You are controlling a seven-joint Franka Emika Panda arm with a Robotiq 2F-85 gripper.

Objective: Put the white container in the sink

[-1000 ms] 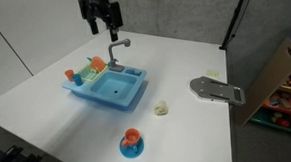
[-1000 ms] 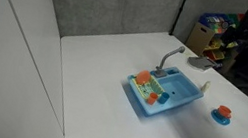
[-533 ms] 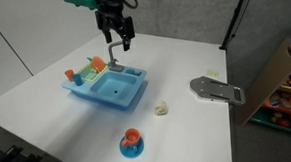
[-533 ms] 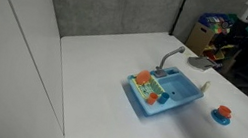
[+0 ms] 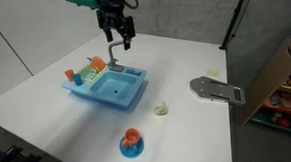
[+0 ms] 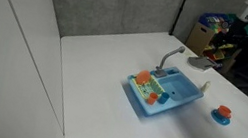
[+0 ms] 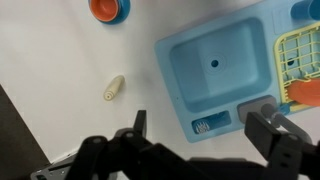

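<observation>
The white container (image 5: 162, 109) is a small cream object lying on the white table, right of the sink; it also shows in the wrist view (image 7: 113, 88). The light blue toy sink (image 5: 108, 85) with grey faucet and side rack stands mid-table; it shows too in an exterior view (image 6: 168, 93) and in the wrist view (image 7: 215, 65). My gripper (image 5: 118, 41) hangs high above the sink's far edge, open and empty; in the wrist view (image 7: 205, 127) its fingers are spread wide over the sink's front corner.
An orange cup on a blue saucer (image 5: 132, 143) stands near the table's front edge, also in the wrist view (image 7: 107, 9). A flat grey plate-like object (image 5: 216, 89) lies at the right edge. Shelves with clutter (image 5: 282, 94) stand beyond the table.
From a second ago my gripper moved right and down toward the sink's faucet side. Since half a second ago nothing has visibly moved.
</observation>
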